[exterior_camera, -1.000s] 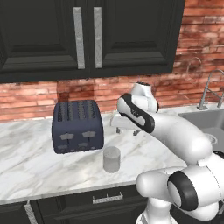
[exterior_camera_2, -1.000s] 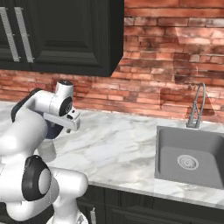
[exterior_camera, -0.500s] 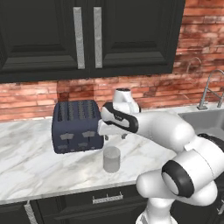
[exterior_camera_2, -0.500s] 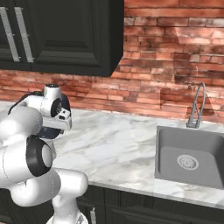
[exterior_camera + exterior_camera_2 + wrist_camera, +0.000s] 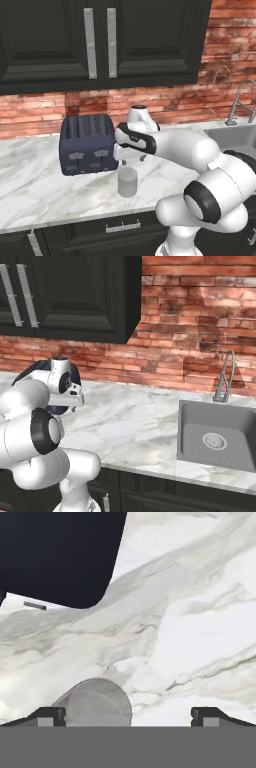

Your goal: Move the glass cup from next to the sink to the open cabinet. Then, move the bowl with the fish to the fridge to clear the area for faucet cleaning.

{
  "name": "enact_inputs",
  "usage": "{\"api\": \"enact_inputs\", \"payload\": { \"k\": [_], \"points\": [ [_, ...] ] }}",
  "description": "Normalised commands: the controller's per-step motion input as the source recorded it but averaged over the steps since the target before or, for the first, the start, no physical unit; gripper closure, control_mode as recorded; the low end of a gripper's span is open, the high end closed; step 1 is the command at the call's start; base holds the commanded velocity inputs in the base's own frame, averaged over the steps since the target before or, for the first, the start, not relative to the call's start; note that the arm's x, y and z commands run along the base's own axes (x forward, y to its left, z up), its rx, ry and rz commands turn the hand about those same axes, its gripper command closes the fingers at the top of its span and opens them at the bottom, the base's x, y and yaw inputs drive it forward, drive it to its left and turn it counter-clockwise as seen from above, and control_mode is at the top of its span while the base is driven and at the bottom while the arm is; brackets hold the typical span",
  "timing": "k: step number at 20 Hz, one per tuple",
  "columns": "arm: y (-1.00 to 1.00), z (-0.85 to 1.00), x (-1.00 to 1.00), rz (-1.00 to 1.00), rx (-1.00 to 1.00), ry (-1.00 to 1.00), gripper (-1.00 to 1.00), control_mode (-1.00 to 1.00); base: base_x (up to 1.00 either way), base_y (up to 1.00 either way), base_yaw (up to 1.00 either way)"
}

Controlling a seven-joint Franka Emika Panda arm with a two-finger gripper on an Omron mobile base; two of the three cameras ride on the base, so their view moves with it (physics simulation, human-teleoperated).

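The glass cup is seen upright on the marble bench near the toaster, directly below the wide-open, empty end effector, offset twd. one fingertip.

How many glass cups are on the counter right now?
1. The glass cup stands on the marble counter just in front of the toaster, below the open end effector. Others could be hidden behind the arm.
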Motion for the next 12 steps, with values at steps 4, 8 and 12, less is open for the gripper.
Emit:
{"api": "enact_inputs", "payload": {
  "k": [4, 8, 12],
  "points": [
    [0.00, -0.21, 0.00, 0.02, 0.00, 0.00, -1.00, -1.00, 0.00, 0.00, 0.00],
    [0.06, -0.12, 0.02, 0.03, 0.00, -0.08, -1.00, -1.00, 0.00, 0.00, 0.00],
    [0.08, -0.06, -0.08, 0.08, -0.01, -0.07, -1.00, -1.00, 0.00, 0.00, 0.00]
  ]
}}
